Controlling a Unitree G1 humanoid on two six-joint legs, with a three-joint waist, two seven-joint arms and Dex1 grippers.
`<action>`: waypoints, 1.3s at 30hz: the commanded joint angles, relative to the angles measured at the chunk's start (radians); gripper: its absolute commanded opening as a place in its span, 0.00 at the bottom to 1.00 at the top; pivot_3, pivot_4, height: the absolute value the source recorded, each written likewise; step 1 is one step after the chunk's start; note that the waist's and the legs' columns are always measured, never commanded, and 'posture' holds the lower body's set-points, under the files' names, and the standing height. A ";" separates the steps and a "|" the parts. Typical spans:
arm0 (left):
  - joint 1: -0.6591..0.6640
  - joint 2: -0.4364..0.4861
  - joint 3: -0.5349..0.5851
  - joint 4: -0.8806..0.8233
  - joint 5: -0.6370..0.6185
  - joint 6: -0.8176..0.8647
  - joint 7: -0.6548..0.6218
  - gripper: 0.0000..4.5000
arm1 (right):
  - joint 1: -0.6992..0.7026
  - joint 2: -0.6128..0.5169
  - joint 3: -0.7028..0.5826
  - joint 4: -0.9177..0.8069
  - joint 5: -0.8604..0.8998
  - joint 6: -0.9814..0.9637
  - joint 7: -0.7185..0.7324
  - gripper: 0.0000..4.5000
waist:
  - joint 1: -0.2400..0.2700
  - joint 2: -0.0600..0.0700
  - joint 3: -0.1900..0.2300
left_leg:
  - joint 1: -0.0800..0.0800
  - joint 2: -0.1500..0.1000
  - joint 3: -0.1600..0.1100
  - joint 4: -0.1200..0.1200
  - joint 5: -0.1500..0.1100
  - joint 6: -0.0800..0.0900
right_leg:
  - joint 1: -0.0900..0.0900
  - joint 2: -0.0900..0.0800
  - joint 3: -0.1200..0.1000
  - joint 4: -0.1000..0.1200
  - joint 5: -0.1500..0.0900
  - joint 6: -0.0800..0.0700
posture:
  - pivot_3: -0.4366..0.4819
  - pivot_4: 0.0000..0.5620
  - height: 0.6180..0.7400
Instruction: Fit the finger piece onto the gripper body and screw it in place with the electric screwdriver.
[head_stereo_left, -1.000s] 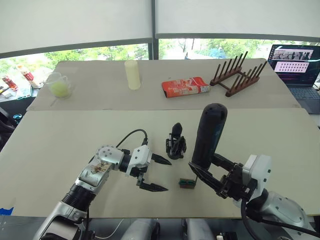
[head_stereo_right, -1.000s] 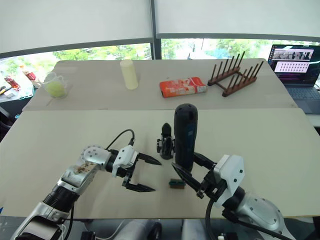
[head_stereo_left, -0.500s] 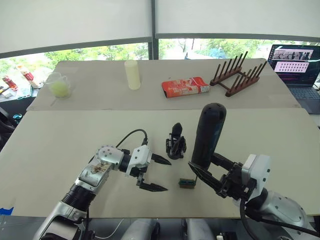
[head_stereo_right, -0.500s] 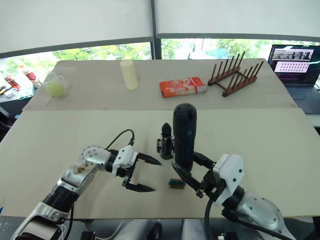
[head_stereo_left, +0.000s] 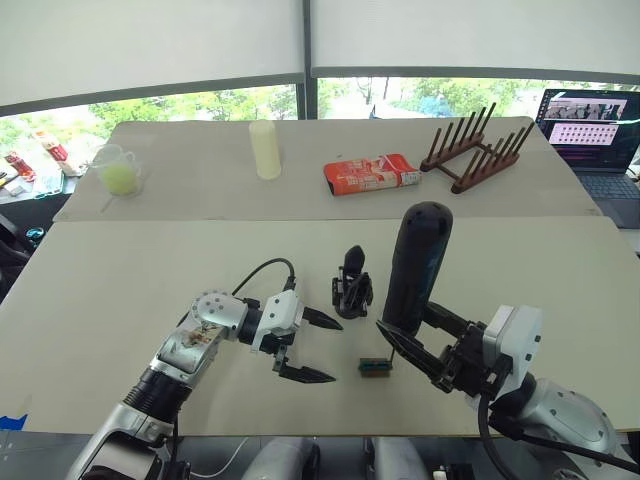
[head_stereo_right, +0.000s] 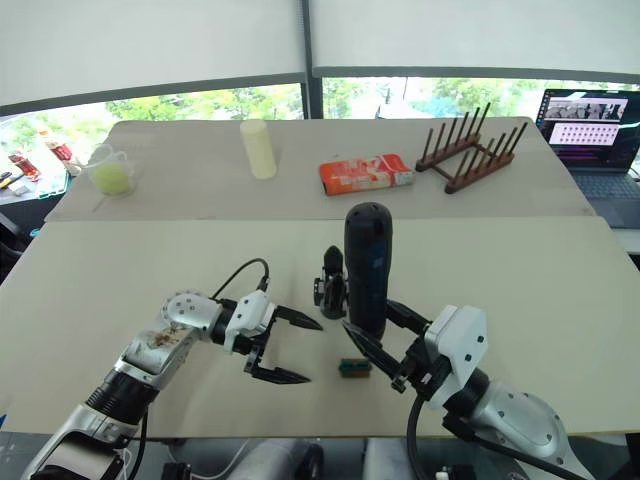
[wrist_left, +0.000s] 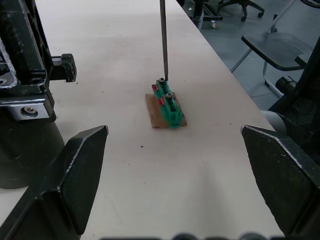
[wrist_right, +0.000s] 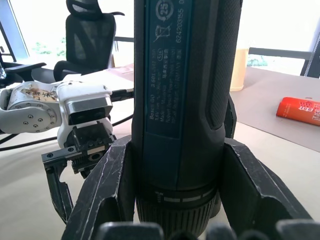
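Two pincers: the right pincer (head_stereo_left: 425, 350) is clamped low on the upright screwdriver (head_stereo_left: 415, 265), bit over the green block (head_stereo_left: 375, 367); top-heavy, probably. Left pincer (head_stereo_left: 305, 347) gapes empty beside the gripper body (head_stereo_left: 352, 284).

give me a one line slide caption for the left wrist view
Open left gripper faces the green-and-brown block, where the electric screwdriver bit touches a screw, beside the gripper body.

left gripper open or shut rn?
Open. The left gripper has its two black fingers spread wide above the table, nothing between them; the green block lies ahead.
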 joint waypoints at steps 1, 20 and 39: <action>-0.003 0.003 0.001 -0.021 0.002 -0.014 -0.003 1.00 | -0.013 0.003 -0.011 -0.056 0.011 -0.033 -0.003 0.43 | 0.000 0.000 0.000 | 0.000 0.000 0.000 0.000 0.000 0.000 | 0.000 0.000 0.000 0.000 0.000 0.000 | 0.48 0.27 1.00; -0.011 -0.004 0.002 -0.008 0.006 -0.026 -0.002 1.00 | 0.019 -0.015 -0.017 -0.046 0.039 -0.019 0.006 0.43 | 0.000 0.000 0.000 | 0.000 0.000 0.000 0.000 0.000 0.000 | 0.000 0.000 0.000 0.000 0.000 0.000 | 0.48 0.27 1.00; -0.011 -0.010 0.000 -0.007 0.008 -0.029 -0.006 1.00 | 0.001 -0.002 -0.045 -0.061 0.046 -0.032 -0.003 0.43 | 0.000 0.000 0.000 | 0.000 0.000 0.000 0.000 0.000 0.000 | 0.000 0.000 0.000 0.000 0.000 0.000 | 0.48 0.27 1.00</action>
